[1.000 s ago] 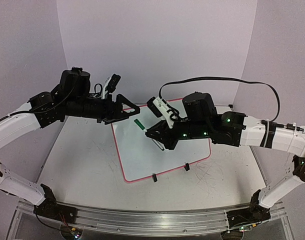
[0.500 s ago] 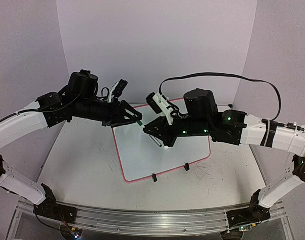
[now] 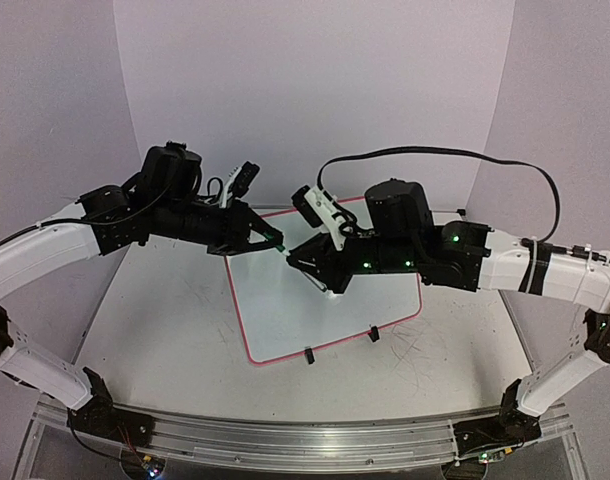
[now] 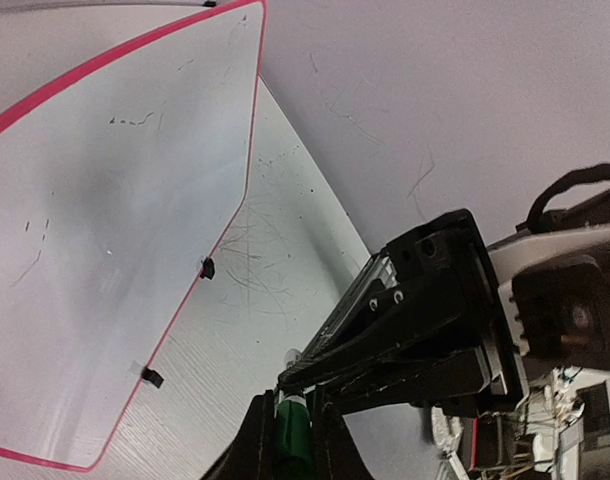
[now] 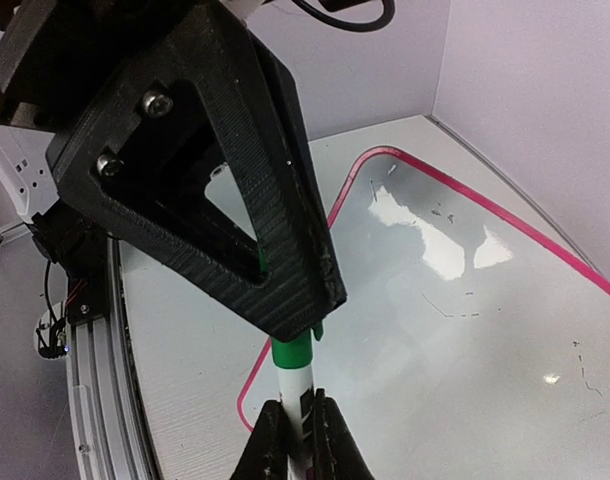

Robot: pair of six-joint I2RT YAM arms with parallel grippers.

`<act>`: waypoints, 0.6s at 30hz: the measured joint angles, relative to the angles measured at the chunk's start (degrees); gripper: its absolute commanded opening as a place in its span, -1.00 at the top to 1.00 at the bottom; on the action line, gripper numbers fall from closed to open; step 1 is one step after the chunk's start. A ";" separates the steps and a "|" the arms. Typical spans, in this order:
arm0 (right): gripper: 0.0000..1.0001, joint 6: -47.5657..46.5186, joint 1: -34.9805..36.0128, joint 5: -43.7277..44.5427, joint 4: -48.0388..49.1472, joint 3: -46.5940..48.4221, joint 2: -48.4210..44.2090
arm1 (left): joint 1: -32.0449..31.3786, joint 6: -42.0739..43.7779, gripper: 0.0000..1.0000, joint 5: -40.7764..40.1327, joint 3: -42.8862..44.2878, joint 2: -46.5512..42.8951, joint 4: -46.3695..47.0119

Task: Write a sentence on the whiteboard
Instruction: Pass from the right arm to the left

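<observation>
Lilac walls (image 3: 305,90) back a scuffed white table (image 3: 155,330). From the left, the left gripper (image 4: 291,445) reaches inward, its fingers narrowed on the green end of a marker (image 5: 289,358), though its own wrist view crops that grip at the bottom edge. Beneath lies the whiteboard (image 3: 285,320), flat mid-table, its far edge largely hidden under both arms; faint grey specks on it are too small to read. On the right, the right gripper (image 5: 297,430) pinches the marker's white barrel, its lower part out of view.
</observation>
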 measured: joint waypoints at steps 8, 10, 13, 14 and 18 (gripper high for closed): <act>-0.97 10.61 0.24 10.61 2.78 -3.24 -2.88 | -0.09 0.52 1.00 -6.53 -2.12 -4.49 3.62; -0.97 14.29 0.22 13.22 3.57 -5.49 -5.89 | -0.07 0.28 1.00 -8.29 -4.90 -8.24 7.48; -0.97 18.91 0.21 15.94 5.02 -8.19 -11.45 | -0.09 -0.40 1.00 -9.39 -8.09 -13.31 13.88; -0.97 19.96 0.20 16.33 5.90 -9.00 -13.36 | -0.09 -0.83 1.00 -9.35 -8.34 -14.01 16.01; -0.97 22.92 0.22 18.15 8.52 -10.39 -19.13 | -0.09 -2.57 1.00 -8.59 -9.00 -14.32 24.57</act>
